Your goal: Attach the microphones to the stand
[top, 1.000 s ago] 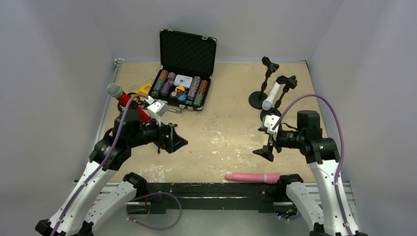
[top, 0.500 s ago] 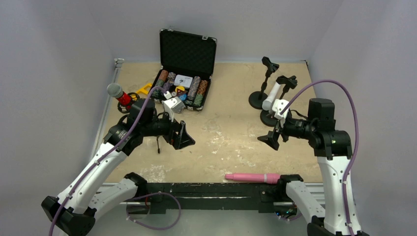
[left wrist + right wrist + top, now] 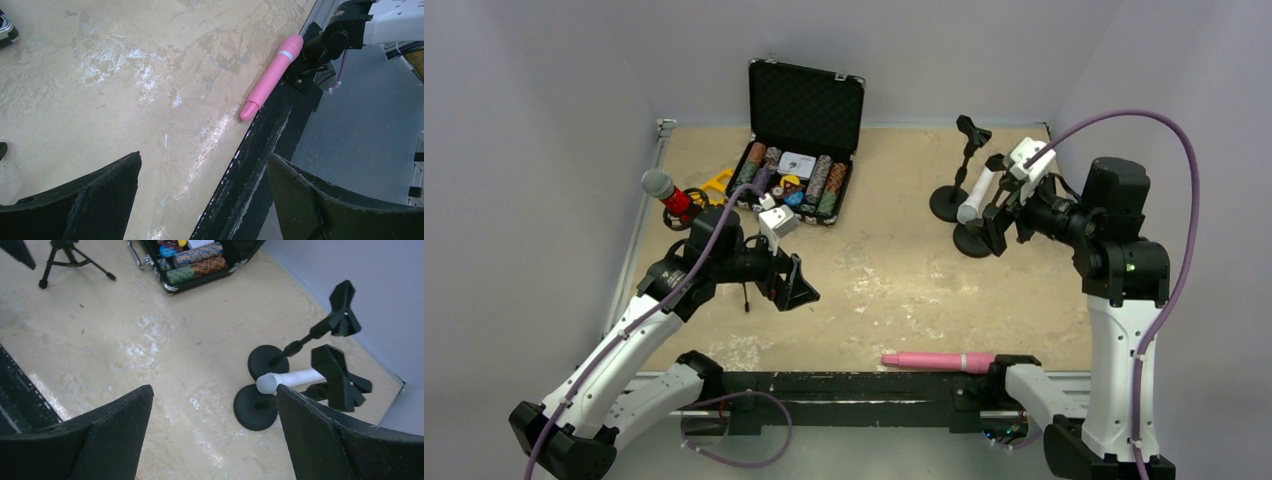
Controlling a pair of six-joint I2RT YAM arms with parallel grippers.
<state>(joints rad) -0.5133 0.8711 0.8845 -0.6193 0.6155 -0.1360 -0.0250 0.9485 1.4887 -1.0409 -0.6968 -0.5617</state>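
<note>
**Desk:** How do your grippers stand?

**Me:** My left gripper (image 3: 789, 285) hangs well above the left-middle of the table (image 3: 894, 280). Its jaws are spread wide with nothing between them. My right gripper (image 3: 215, 390) is also wide open and carries nothing. I hold it raised at the far right, looking down on the stands.

**Desk:** Where are the microphones?

**Me:** The pink microphone (image 3: 272, 77) lies flat at the near edge of the table. It rests along the black rail (image 3: 260, 145), just beside my right arm's base. The white microphone (image 3: 295, 379) sits in the clip of the nearer stand (image 3: 255, 410), tilted with its grey head down. The farther stand (image 3: 265, 362) is just behind it, and their round bases are close together. In my right wrist view both stands show beyond the fingers, apart from them.

**Desk:** And the red one?

**Me:** The red microphone (image 3: 674, 200) is at the left edge, tilted with its grey mesh head up. My left arm hides its lower part, so I cannot tell what carries it. An open poker-chip case (image 3: 799, 150) stands at the back, to its right.
</note>
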